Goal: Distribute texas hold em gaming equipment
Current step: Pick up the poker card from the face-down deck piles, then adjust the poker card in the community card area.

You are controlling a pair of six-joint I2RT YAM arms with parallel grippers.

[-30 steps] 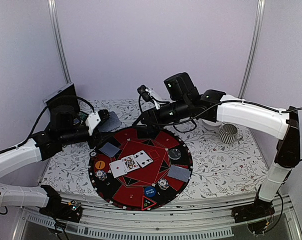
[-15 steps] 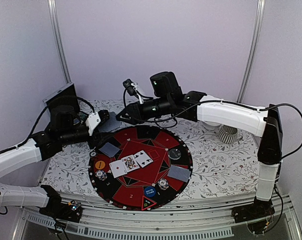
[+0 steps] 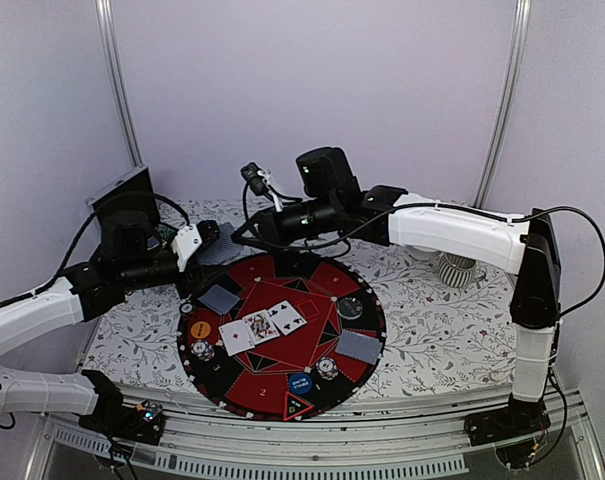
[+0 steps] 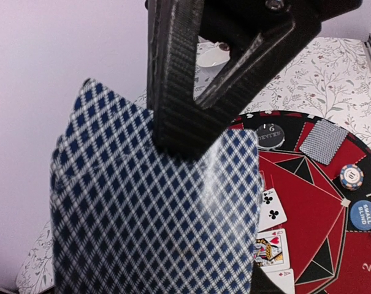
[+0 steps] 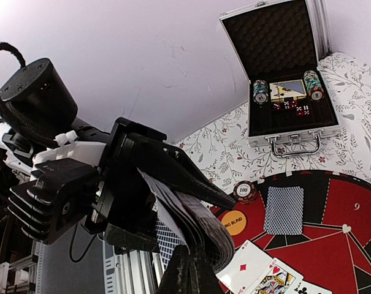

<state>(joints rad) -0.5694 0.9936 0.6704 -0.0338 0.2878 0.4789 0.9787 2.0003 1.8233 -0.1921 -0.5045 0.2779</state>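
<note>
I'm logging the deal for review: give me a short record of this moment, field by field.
left gripper: holding the deck in the air
right gripper: fingers shut on the deck's top card
face-up cards: three, at the centre of the mat
face-down cards: two spots on the mat
case: open, chips inside

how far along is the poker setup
Done: three face-up cards in the middle of the mat, face-down cards at two seats, chips, orange button and blue button placed. In hand: the left gripper holds the deck; the right gripper is shut at its edge, likely for the next card. Left: the near seat by the triangle marker shows no cards.
</note>
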